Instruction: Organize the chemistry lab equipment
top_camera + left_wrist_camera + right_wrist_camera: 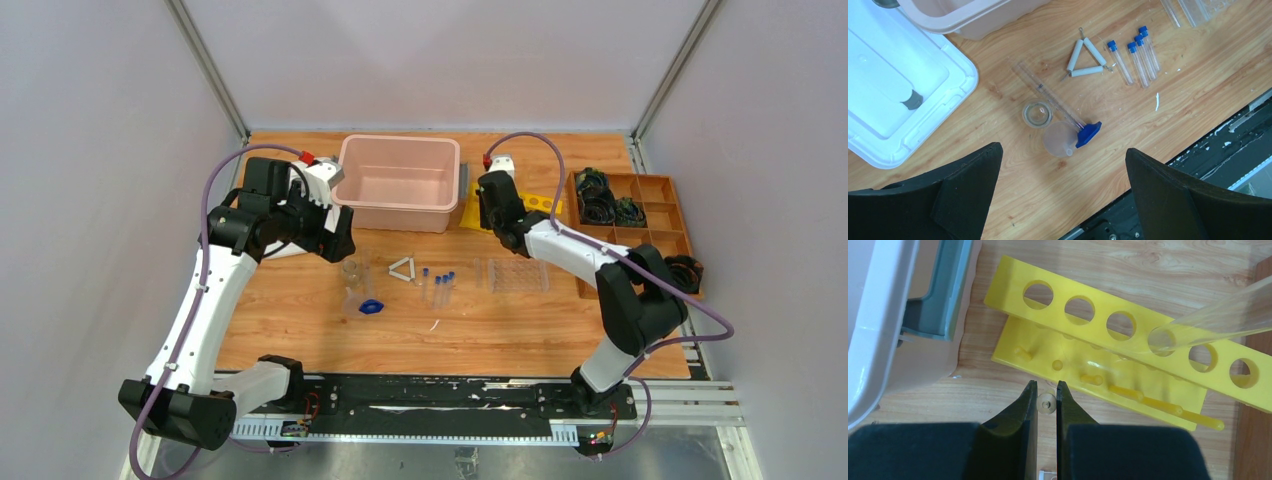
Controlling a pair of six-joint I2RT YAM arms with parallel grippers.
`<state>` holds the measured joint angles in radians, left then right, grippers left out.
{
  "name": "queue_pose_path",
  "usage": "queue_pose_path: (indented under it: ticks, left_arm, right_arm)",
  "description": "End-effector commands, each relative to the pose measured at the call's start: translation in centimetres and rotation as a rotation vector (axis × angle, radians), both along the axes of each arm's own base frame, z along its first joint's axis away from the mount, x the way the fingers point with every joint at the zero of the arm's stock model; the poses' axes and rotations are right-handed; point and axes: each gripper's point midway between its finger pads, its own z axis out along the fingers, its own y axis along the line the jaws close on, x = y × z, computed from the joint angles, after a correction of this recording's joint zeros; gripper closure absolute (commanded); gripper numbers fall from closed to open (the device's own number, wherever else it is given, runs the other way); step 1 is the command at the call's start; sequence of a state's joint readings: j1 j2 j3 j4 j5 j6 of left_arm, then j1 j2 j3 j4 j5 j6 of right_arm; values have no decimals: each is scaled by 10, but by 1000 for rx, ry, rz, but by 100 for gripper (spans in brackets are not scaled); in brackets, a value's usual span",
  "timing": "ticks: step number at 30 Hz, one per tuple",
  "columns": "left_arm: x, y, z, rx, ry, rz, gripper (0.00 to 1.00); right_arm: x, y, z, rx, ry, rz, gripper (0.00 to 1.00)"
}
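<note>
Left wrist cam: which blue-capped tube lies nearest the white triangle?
The leftmost tube in that view, set slightly apart right beside the white triangle frame. The other three tubes lie bunched together further right.

text: none readable | labels, brands: none — numbers, signs: none

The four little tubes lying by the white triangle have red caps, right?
Not quite. The four little tubes lying by the white triangle have blue caps, not red. The left wrist view shows this clearly.
</note>
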<state>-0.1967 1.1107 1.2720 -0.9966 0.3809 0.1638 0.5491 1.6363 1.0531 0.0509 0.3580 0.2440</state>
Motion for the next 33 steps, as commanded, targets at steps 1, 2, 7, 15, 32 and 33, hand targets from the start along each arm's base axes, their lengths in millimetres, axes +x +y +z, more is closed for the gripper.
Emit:
queue_pose_path:
  ticks: [1,2,7,15,32,33]
  left_arm:
    - [1,-2,8,-16,-30,-6,0]
    - [1,-2,9,-17,-29,-6,0]
    - [1,-3,10,-20,-31,-6,0]
    - [1,-2,7,-17,-23,-7,0]
    - [1,-2,5,-10,-24,-19,0]
    - [2,-2,5,-9,-24,-19,0]
  right_arm:
    - [-6,0,10,32,-15,2,100]
    - [-6,0,13,32,-20,2,100]
    - [-2,-6,45,34,-99,-25,100]
    - [13,-13,74,1,-195,-64,100]
    - [22,-3,42,-7,-140,-51,100]
    - [22,-3,41,-7,-136,-52,100]
